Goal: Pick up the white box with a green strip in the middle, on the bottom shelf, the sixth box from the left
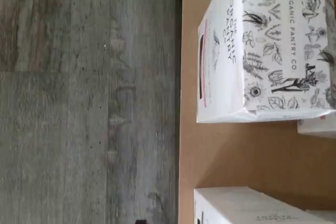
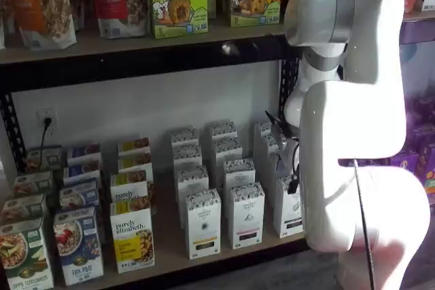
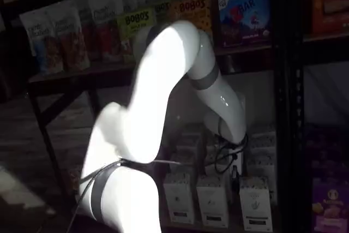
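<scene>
You've got 3 white cartons in the front row on the bottom shelf [image 2: 170, 259]; the white box [image 2: 289, 207] sits at 3 o'clock of the pink-strip carton [image 2: 246, 215]. Arm hides the gripper's fingers — can't tell if wide or closed.

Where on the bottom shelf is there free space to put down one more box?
The bottom shelf shows only a thin strip along its front edge, before the white cartons, too narrow for a box. The wrist view shows another bare patch between two white cartons. The cereal boxes and purely elizabeth boxes stand crowded.
</scene>
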